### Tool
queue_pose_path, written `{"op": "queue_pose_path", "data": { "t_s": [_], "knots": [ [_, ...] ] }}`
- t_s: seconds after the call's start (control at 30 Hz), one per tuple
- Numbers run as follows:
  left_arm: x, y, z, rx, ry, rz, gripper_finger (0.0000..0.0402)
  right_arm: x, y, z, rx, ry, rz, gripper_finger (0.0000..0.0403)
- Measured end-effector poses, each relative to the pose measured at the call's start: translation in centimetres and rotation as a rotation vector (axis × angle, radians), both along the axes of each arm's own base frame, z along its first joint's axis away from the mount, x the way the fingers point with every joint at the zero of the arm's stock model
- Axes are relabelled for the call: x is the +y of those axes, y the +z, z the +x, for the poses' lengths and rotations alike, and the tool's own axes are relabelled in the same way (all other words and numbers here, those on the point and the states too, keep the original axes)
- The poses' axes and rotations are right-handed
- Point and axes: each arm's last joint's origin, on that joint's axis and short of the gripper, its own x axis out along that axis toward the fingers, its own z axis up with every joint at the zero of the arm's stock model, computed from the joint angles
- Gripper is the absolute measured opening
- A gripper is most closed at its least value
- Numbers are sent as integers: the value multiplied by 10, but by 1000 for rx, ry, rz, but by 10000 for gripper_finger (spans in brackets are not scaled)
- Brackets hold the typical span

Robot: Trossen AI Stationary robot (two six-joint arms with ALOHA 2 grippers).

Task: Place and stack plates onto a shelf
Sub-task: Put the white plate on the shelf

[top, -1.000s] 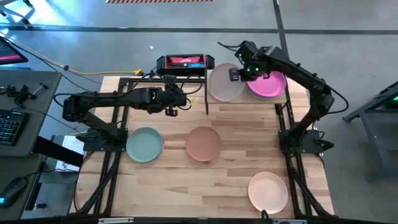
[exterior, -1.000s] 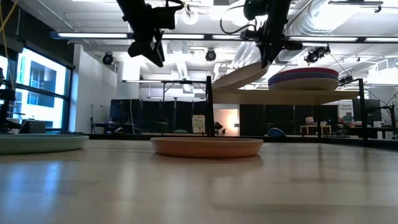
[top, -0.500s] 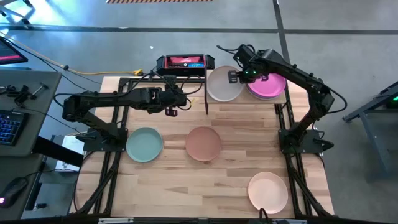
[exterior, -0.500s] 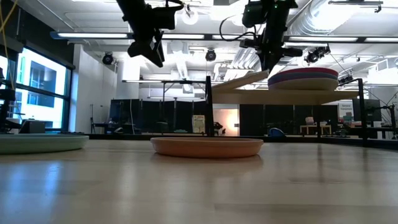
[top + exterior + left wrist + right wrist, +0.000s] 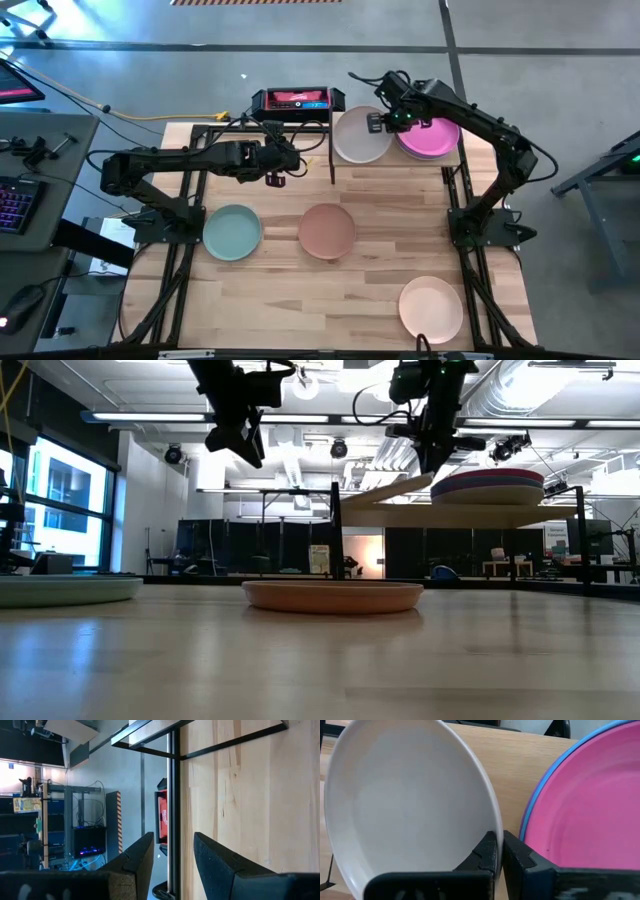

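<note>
My right gripper [image 5: 383,121] [image 5: 432,463] is over the shelf [image 5: 400,163] [image 5: 450,516], shut on an off-white plate [image 5: 358,137] [image 5: 405,800]. The plate is tilted: its held side is up and its far side [image 5: 352,501] is down at the shelf board. Beside it on the shelf stands a stack of plates [image 5: 432,138] [image 5: 488,487], pink on top with a blue rim [image 5: 532,810] under it. My left gripper [image 5: 298,160] [image 5: 172,855] hangs open above the table, left of the shelf, holding nothing. My right gripper pinches the off-white plate's rim [image 5: 490,822] on the side nearest the pink stack, one finger [image 5: 489,851] inside the plate and one [image 5: 516,856] outside. It comes from above. The plate slopes down from the fingers toward the table's left.
On the tabletop lie a mint plate [image 5: 232,232] [image 5: 60,590], a terracotta plate [image 5: 328,230] [image 5: 333,596] and a peach plate [image 5: 432,308]. A red and black device [image 5: 295,100] sits at the far edge, left of the shelf. Black shelf posts [image 5: 337,530] stand near my left gripper.
My right gripper has gone down a little over the shelf with the off-white plate. The plate has sunk and now lies flatter, its left side down at the shelf board. In the last half second nothing has moved.
</note>
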Motion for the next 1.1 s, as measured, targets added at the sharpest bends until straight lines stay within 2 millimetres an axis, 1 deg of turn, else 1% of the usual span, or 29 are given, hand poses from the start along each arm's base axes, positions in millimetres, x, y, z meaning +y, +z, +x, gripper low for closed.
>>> {"op": "queue_pose_path", "data": {
  "t_s": [0.4, 0.53, 0.73, 1.1],
  "knots": [
    [0, 0, 0, 0, 0, 0, 129, 0, 0, 1, -21, -2, 8, 0],
    [0, 0, 0, 0, 0, 0, 129, -1, 0, 0, -5, -36, -17, 0],
    [0, 0, 0, -13, 11, -7, 129, -1, 0, 1, 19, 59, -24, 1],
    [0, 0, 0, -33, 27, -16, 129, -2, 0, 1, 25, 49, -37, 1]
  ]
}}
